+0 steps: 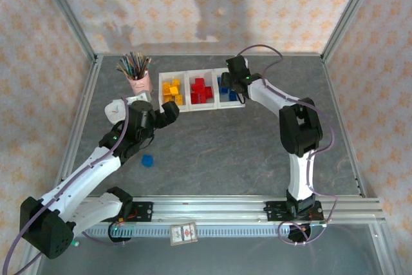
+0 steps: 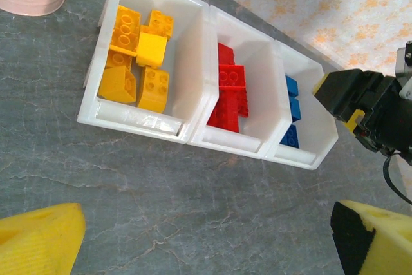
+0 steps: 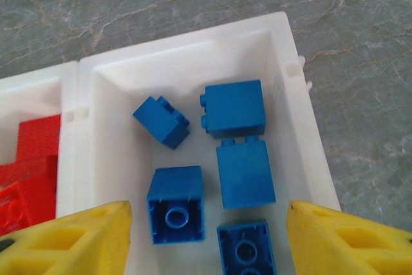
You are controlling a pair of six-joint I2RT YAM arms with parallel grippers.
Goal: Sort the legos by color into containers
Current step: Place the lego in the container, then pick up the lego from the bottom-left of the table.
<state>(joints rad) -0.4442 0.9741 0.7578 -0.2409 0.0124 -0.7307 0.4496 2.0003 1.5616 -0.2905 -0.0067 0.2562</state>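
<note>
Over the blue end of the containers the right claw hangs with fingers apart and nothing between them; the left claw sits just on the near side of the yellow end, spread wide and empty. Each bin holds one colour, yellow legos, red legos and blue legos, so the sorting looks nearly done. One blue brick lies loose on the bench, well short of the containers, seemingly the last to go in.
</note>
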